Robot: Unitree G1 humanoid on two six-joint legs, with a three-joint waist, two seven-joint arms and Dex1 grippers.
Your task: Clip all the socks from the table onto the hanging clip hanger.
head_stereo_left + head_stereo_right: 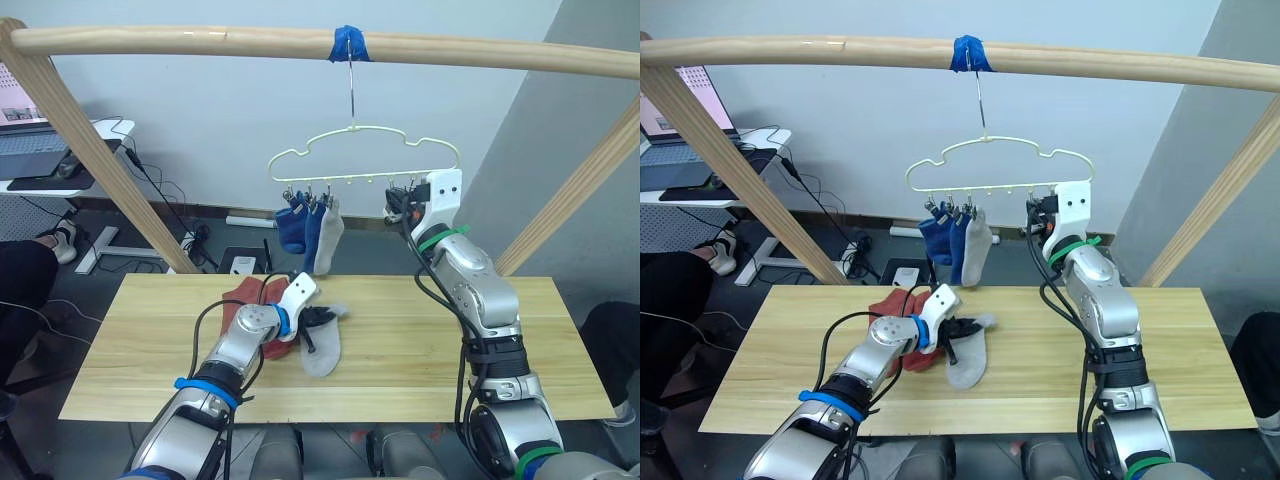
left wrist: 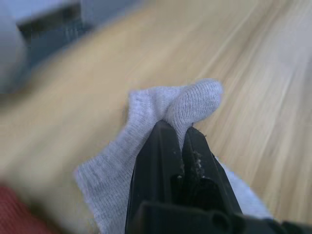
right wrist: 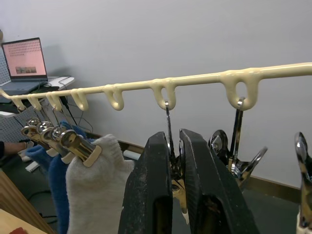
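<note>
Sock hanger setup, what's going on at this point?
The robot is partway through clipping socks. Two blue socks and one hung grey sock hang from the clip hanger. The left claw is shut on the grey sock on the table, pinching a fold of it beside the rust-red socks. The right claw is raised at the hanger's bottom bar, shut on a free metal clip, seemingly to open it.

Three socks hang clipped on the clip hanger (image 1: 365, 160): two blue socks (image 1: 293, 229) and one light grey sock (image 1: 329, 237). Below the hanger, on the counter (image 1: 520, 340), lie one more light grey sock (image 1: 322, 347) and rust-red socks (image 1: 255, 295) bunched together, their number hard to tell.
</note>
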